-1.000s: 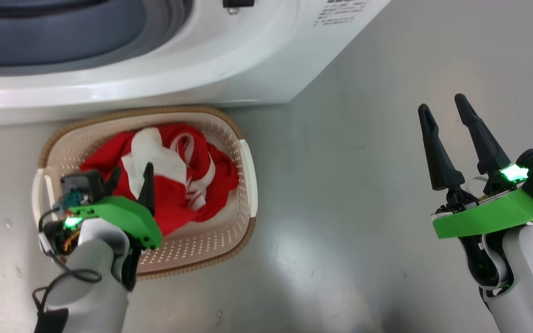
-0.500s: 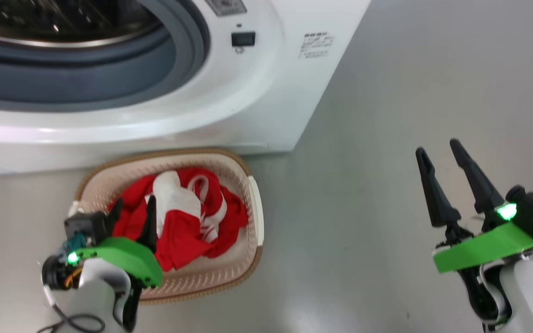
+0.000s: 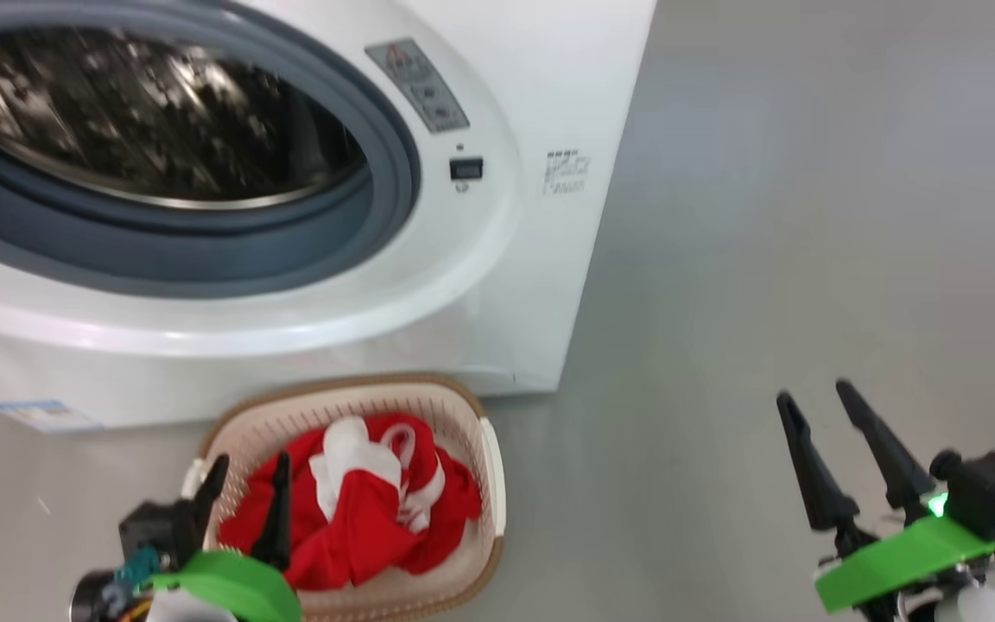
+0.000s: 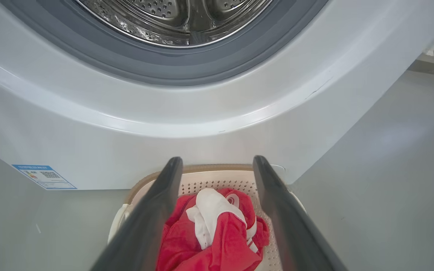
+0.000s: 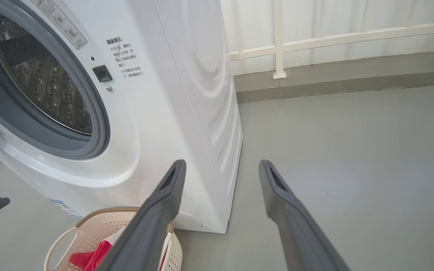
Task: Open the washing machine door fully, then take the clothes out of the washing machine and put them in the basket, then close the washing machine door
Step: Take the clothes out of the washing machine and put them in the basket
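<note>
Since a second ago the head camera has tilted upward, so the whole scene sits lower in its view and the mouth of the washing machine (image 3: 497, 285) has come into sight. The things themselves lie as they did.

The machine's white front curves out over the far side of the basket (image 3: 351, 386), whose brown rim sits on the floor (image 3: 765, 259) just near of the machine's lower edge, close to its right corner. To the right of the machine and the basket the grey floor lies open as far as a white railing along the far wall (image 5: 315, 37). The right tool (image 3: 814, 393) hovers over that stretch, well apart from the basket, with its fingers spread and nothing between them.

The machine's mouth stands uncovered. A grey rubber ring (image 3: 204, 259) borders it, and the perforated steel drum (image 3: 143, 130) shows inside. A small blue label (image 4: 43, 177) is stuck low on the left of the front.

The clothes (image 3: 359, 536), red with white bands, lie heaped in the basket. The left tool (image 3: 251, 462) hangs over the basket's near left part, its fingers wide apart and gripping nothing. In the left wrist view the heap shows between them.
</note>
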### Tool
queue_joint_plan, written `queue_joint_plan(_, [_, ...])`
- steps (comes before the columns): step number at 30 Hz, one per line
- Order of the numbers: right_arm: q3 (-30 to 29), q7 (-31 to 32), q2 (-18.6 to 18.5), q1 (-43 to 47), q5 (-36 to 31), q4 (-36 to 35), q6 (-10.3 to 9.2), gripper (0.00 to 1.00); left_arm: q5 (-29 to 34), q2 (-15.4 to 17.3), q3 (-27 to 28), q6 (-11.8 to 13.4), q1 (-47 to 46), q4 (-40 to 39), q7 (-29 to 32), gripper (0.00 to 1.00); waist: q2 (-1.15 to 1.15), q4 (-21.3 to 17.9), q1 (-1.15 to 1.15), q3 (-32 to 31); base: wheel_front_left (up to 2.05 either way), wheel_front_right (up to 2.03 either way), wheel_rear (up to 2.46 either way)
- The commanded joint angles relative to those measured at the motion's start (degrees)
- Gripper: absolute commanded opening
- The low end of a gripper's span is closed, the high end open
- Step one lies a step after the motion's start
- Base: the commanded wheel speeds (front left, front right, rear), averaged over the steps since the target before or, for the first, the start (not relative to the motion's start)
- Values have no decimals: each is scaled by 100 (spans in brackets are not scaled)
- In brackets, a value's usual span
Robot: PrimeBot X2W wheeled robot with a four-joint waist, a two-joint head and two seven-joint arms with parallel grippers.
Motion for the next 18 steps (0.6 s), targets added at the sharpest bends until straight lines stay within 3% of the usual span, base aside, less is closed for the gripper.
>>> queue_joint_plan(1, [58, -37, -122, 200, -68, -99, 28, 100, 65, 85, 202, -34, 272, -333, -29, 100, 0, 54, 0, -628, 0, 0, 0])
queue_joint_plan(18, [-261, -37, -222, 1280, -122, -200, 28, 100, 221, 71, 392, -39, 1729, -2009, -29, 100, 0, 281, 0, -1384, 0, 0, 0])
